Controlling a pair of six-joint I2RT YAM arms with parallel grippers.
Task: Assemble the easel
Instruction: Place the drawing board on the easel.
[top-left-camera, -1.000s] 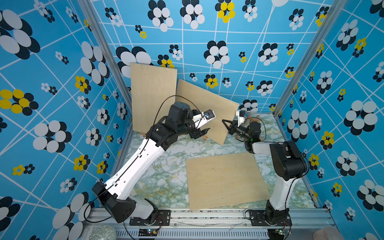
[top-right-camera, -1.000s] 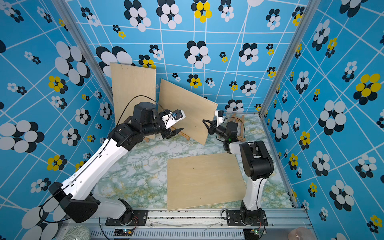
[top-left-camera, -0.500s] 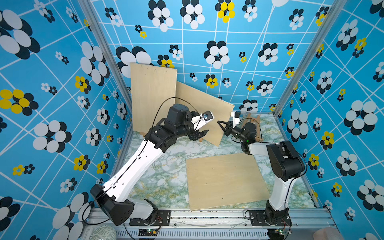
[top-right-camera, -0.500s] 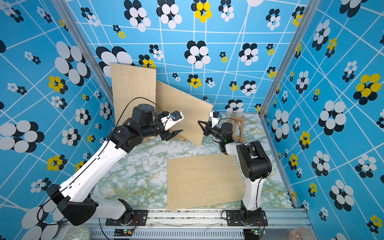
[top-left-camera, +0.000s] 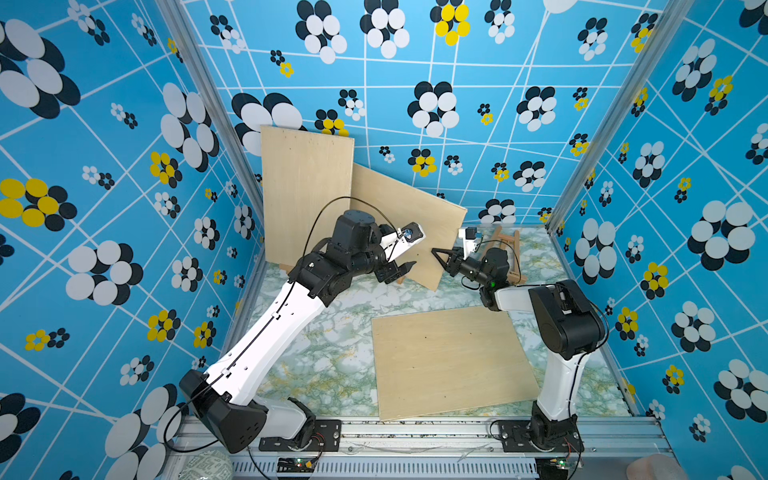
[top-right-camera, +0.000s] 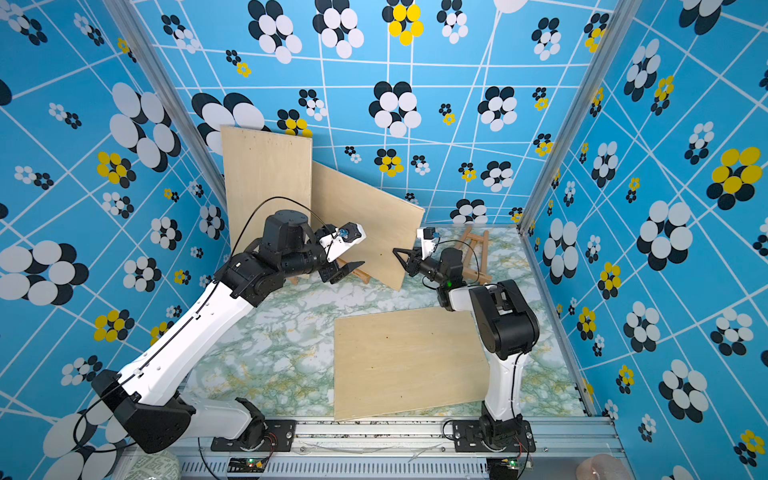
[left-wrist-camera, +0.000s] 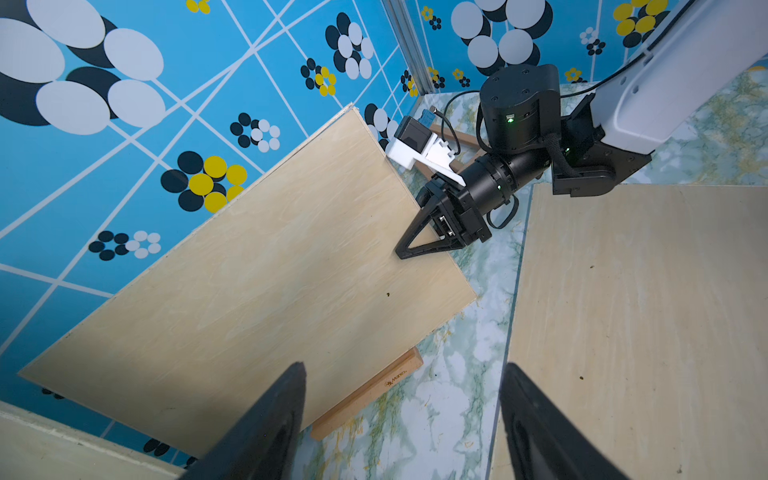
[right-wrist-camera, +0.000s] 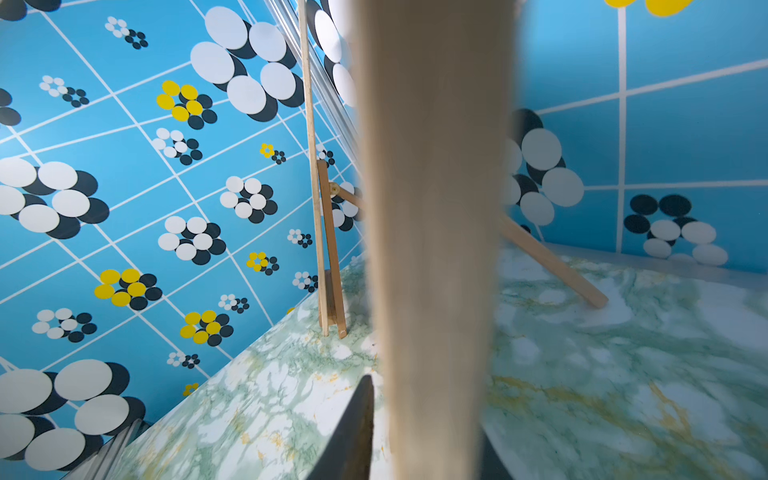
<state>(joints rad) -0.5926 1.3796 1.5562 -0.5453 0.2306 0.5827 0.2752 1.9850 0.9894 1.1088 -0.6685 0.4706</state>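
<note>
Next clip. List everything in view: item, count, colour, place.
plywood boards: three, pale; upright board back left, tilted board leaning beside it, flat board lying front right.
easels: three, light wood, partly hidden; back-right easel behind the right arm, middle easel under the tilted board, back-left easel behind the upright board.
table: one, green-white marble.
walls: three, blue with flowers.
left gripper: black, open, empty, facing the tilted board.
right gripper: black, jaws astride the tilted board's edge; grip unclear.

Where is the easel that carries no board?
In a top view the bare easel sits at the far right corner of the table, behind the right arm.
</note>
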